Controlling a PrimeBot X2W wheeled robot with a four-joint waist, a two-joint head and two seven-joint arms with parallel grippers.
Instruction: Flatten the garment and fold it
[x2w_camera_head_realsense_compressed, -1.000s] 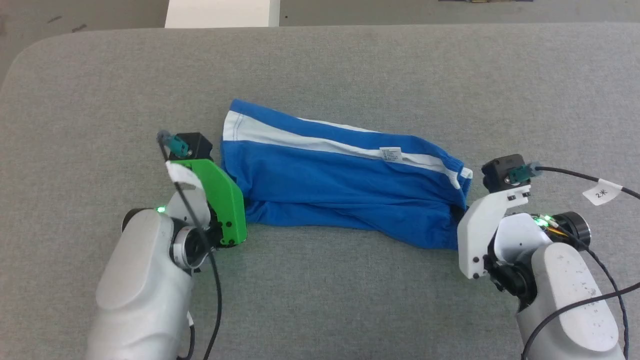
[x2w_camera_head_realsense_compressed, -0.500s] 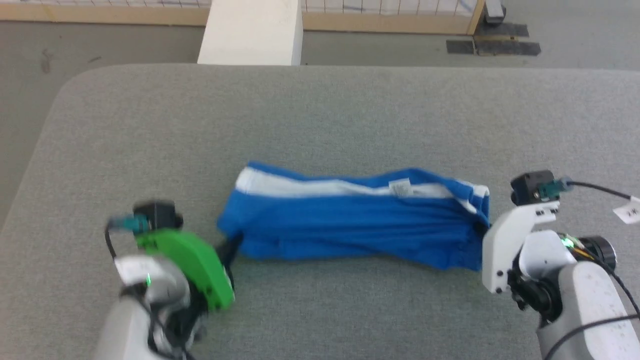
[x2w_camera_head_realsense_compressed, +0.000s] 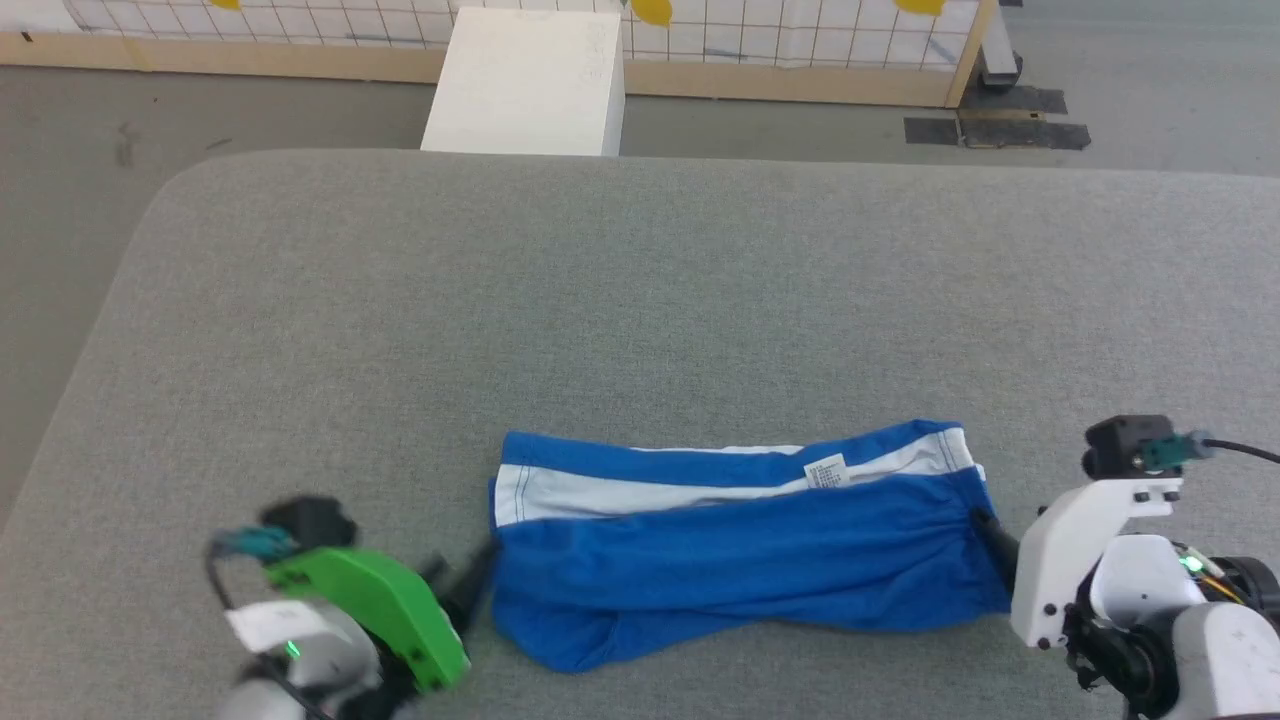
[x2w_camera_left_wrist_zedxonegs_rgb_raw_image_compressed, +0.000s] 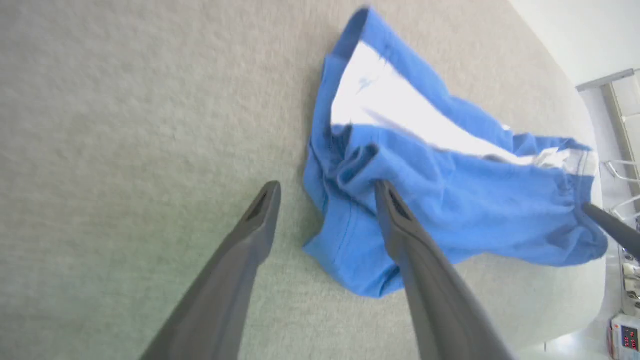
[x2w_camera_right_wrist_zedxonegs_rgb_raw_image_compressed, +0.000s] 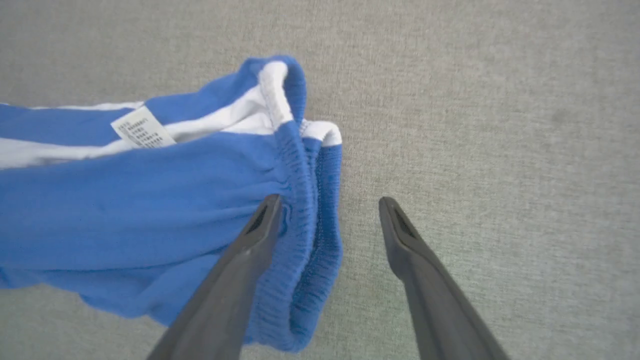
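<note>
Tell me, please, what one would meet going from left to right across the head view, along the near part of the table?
left pincer → garment → right pincer

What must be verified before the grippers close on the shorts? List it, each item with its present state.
1. The left gripper is open: ok. Its fingers are apart, one over fabric and one over the table.
2. The right gripper is open: ok. It straddles the edge of the waistband.
3. The garment lies flat: not ok. It is creased, and bunched at the end by the left gripper.
4. The garment is wholly on the table: ok.
5. The fingertips are low enough to pinch fabric: cannot tell.
</note>
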